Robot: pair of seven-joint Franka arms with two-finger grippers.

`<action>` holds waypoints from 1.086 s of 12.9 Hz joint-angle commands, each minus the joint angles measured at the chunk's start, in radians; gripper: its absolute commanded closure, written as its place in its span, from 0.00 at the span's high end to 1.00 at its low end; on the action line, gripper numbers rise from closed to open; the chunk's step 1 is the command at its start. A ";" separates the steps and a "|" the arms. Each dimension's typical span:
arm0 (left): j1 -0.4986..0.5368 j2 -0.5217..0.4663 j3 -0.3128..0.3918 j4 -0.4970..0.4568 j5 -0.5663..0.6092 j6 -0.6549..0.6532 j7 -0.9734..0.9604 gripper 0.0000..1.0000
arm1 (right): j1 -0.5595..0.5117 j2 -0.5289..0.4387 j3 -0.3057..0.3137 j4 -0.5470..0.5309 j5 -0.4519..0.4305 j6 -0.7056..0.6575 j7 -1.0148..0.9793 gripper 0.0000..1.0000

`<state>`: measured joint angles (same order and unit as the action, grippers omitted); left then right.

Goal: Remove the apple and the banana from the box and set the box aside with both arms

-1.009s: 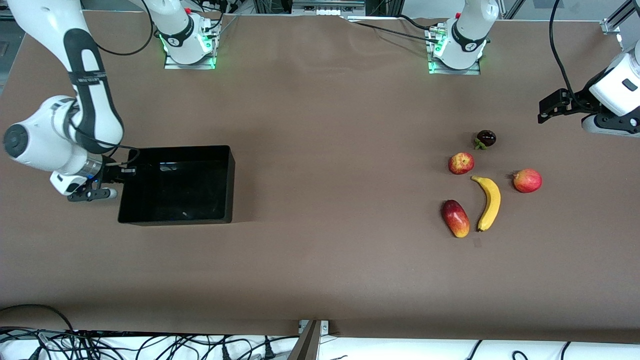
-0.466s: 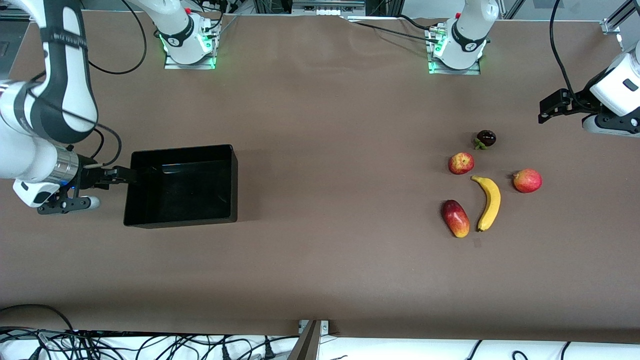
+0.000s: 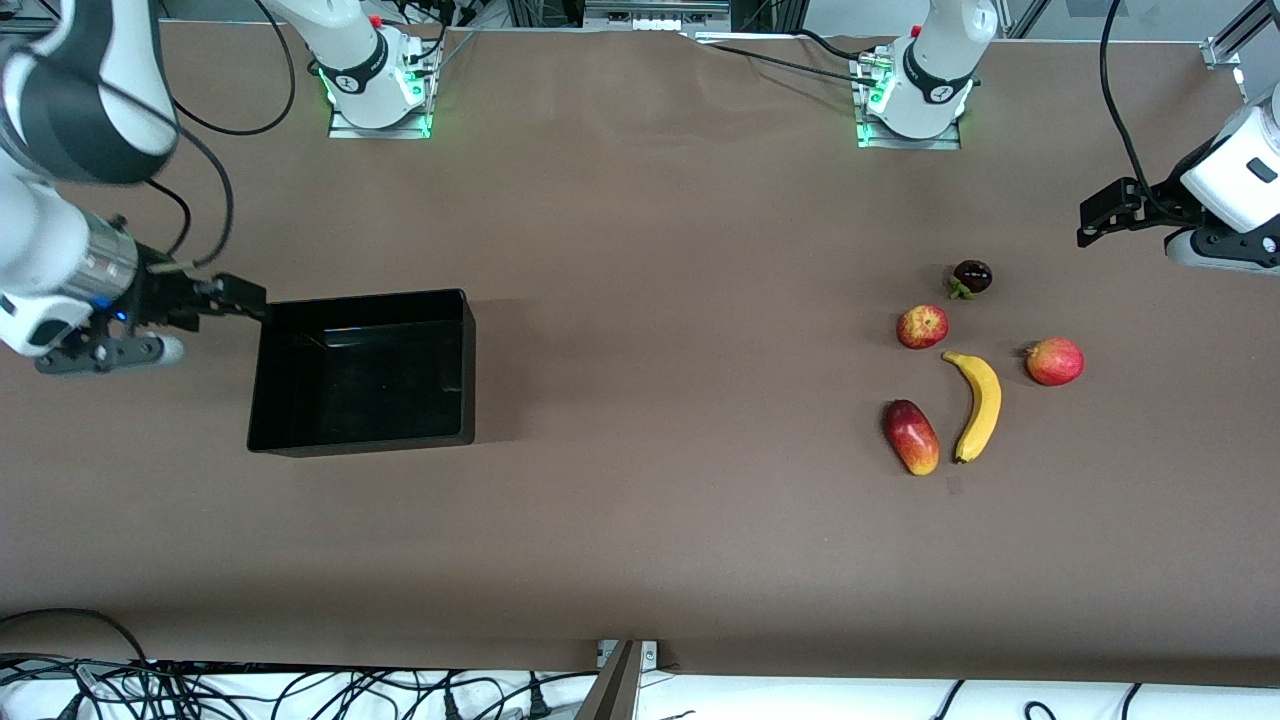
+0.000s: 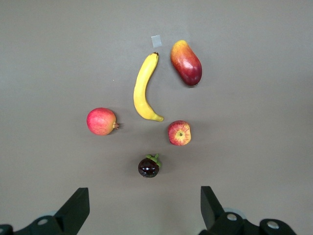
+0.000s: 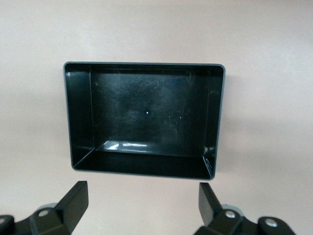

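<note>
The black box [image 3: 470, 365] stands on the table toward the right arm's end, with nothing inside it [image 5: 78, 112]. My right gripper [image 3: 243, 297] hangs open just outside the box's end wall, over bare table, with nothing between its fingers [image 5: 143, 196]. The yellow banana [image 3: 978, 405] lies among the fruits toward the left arm's end [image 4: 143, 88]. The red apple [image 3: 922, 326] with yellowish patches sits beside the banana's tip [image 4: 179, 132]. My left gripper [image 3: 1100, 215] waits open in the air near the table's end, clear of all the fruits [image 4: 145, 203].
A red-yellow mango [image 3: 910, 437] lies beside the banana, nearer the front camera. A dark mangosteen [image 3: 971, 277] sits farther back than the apple. A second round red fruit [image 3: 1055, 361] lies beside the banana toward the left arm's end. Cables run along the front edge.
The right gripper opened, let go of the box's end wall and drew back and up from it. The box shifted slightly toward the table's middle. The left arm stayed still.
</note>
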<state>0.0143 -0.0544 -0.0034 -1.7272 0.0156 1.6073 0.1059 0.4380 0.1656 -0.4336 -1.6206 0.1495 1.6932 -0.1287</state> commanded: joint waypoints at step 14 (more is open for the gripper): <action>0.004 0.007 -0.004 0.018 -0.005 -0.018 -0.003 1.00 | -0.335 -0.176 0.423 -0.052 -0.145 -0.072 0.070 1.00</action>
<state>0.0145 -0.0544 -0.0034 -1.7272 0.0156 1.6069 0.1059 0.1273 -0.0128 -0.0307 -1.6942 0.0209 1.6315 -0.0490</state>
